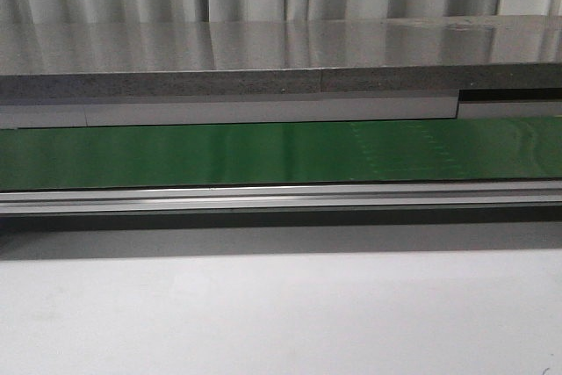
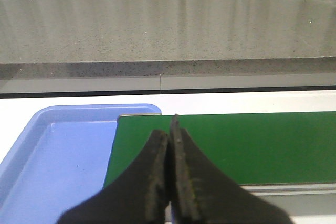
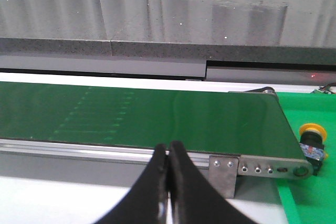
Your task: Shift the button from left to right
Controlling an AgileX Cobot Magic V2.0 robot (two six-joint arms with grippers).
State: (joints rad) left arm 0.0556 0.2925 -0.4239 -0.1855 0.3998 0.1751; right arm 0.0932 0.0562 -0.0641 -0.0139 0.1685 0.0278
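The button (image 3: 312,141), with a yellow-orange cap on a black body, shows only in the right wrist view. It lies in a green bin (image 3: 310,198) just past the end of the green conveyor belt (image 3: 157,116). My right gripper (image 3: 169,146) is shut and empty, near the belt's front rail and well short of the button. In the left wrist view my left gripper (image 2: 169,129) is also shut on nothing, over the other end of the belt (image 2: 252,145). The front view shows the belt (image 1: 263,154) bare, with no gripper in it.
A blue tray (image 2: 58,161) with nothing in it sits beside the belt's end under the left gripper. A grey stone-like counter (image 1: 281,59) runs behind the belt. An aluminium rail (image 1: 281,197) edges the belt's front, with a white tabletop (image 1: 281,313) before it.
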